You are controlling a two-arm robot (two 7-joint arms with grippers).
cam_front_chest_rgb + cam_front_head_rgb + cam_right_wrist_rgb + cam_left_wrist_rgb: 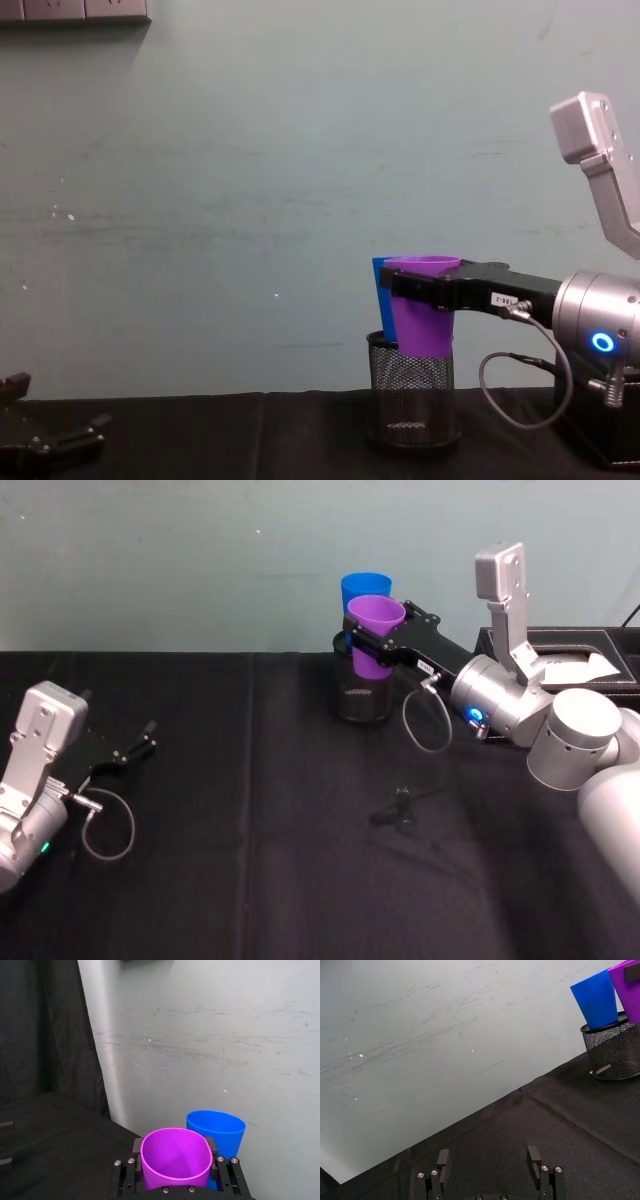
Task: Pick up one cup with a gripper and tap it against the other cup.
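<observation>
Purple cup (376,608): in the air in front of the black mesh cylinder (362,698), base just below rim height, clamped side-on below the lip by the right gripper (175,1147), a hold judged to suit lifting it straight up. Blue cup (366,584): in the cylinder, far side, just beside the purple cup, contact not determinable; free room lies above the cylinder, and the wall (250,150) is close behind. Left gripper (488,1156): jaws apart, empty, idle well left of the cylinder.

Just beyond the right tool (385,630) and its purple tumbler (376,610) stands the blue tumbler (365,585); mesh holder (362,695) around its base; open surface (250,810) alongside.
</observation>
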